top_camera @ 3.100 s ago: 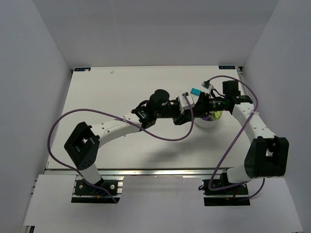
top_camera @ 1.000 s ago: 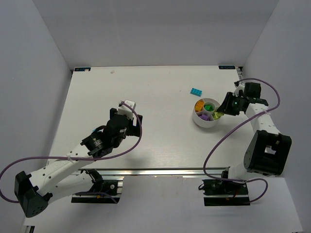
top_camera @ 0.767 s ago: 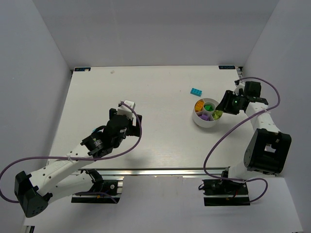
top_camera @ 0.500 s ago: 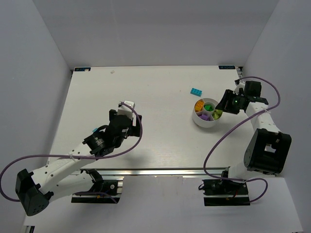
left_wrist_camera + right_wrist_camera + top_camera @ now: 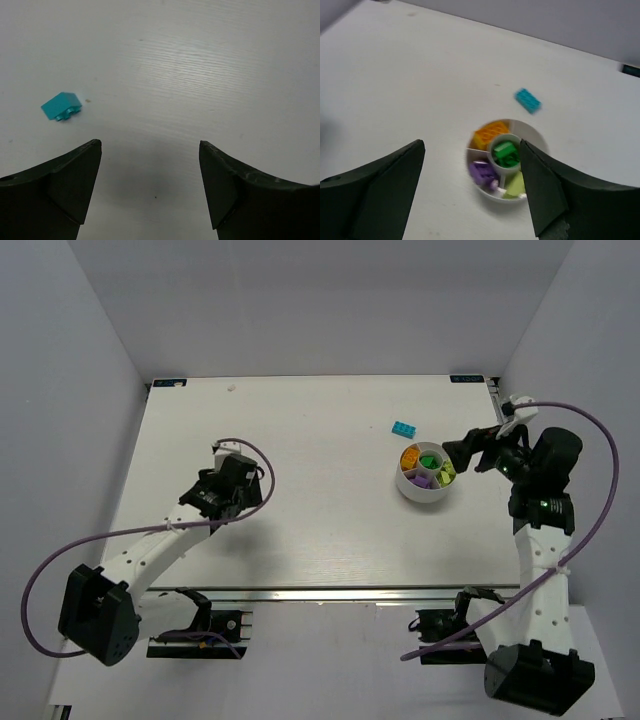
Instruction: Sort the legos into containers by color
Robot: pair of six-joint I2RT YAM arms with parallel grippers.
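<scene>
Nearly done, we judge: orange bricks [image 5: 491, 132], green bricks [image 5: 506, 152], purple bricks [image 5: 482, 172], lime brick [image 5: 516, 185] sit in separate sections of bowl [image 5: 422, 497]. Unsorted: cyan brick [image 5: 404, 428], on desk [image 5: 320, 440] just beyond bowl. Both apart, empty: left claw [image 5: 150, 145], right claw [image 5: 471, 145]; right one near bowl.

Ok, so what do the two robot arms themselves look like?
The left arm and right arm have white link shells with black joints, and a loose purple cable loops alongside each. The fingers are dark, blunt, wedge-shaped plastic.
</scene>
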